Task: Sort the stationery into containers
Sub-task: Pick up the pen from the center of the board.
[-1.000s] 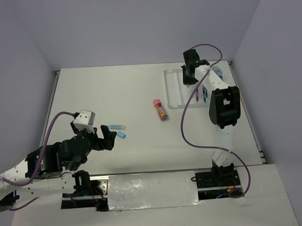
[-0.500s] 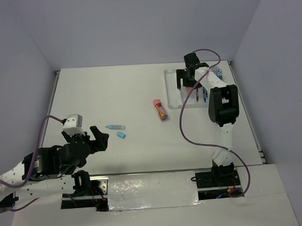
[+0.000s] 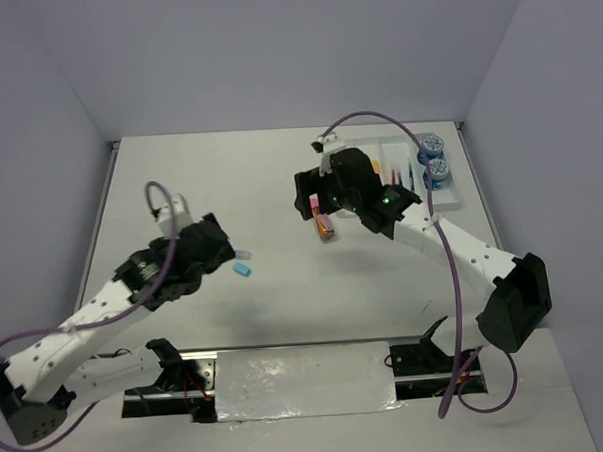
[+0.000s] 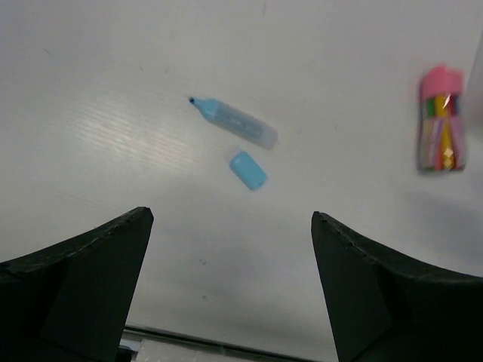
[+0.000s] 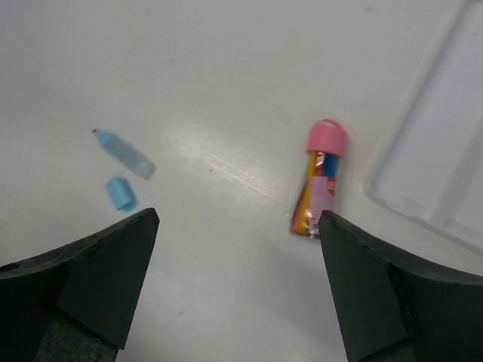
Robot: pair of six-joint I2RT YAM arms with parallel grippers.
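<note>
A light-blue marker (image 4: 234, 123) lies uncapped on the table, with its cap (image 4: 248, 170) just beside it. A pink-capped tube of coloured sticks (image 5: 321, 181) lies to its right, near the white tray (image 5: 445, 166). In the top view the tray (image 3: 458, 194) holds two blue rolls (image 3: 430, 142), pens (image 3: 409, 176) and an orange piece (image 3: 376, 168). My left gripper (image 4: 230, 217) hovers open, short of the marker (image 3: 245, 254) and cap (image 3: 241, 271). My right gripper (image 5: 238, 215) hangs open over the table just left of the tube (image 3: 327, 228), holding nothing.
The right arm (image 3: 463, 254) stretches diagonally across the table's right half, and its purple cable (image 3: 377, 118) arches over the tray. White walls close in the table at the back and both sides. The left arm (image 3: 95, 315) runs from the near left corner.
My right gripper opened at the tray, then swung left and nearer to hover by the pink-capped tube. My left arm came down toward the light-blue marker, jaws still open.
</note>
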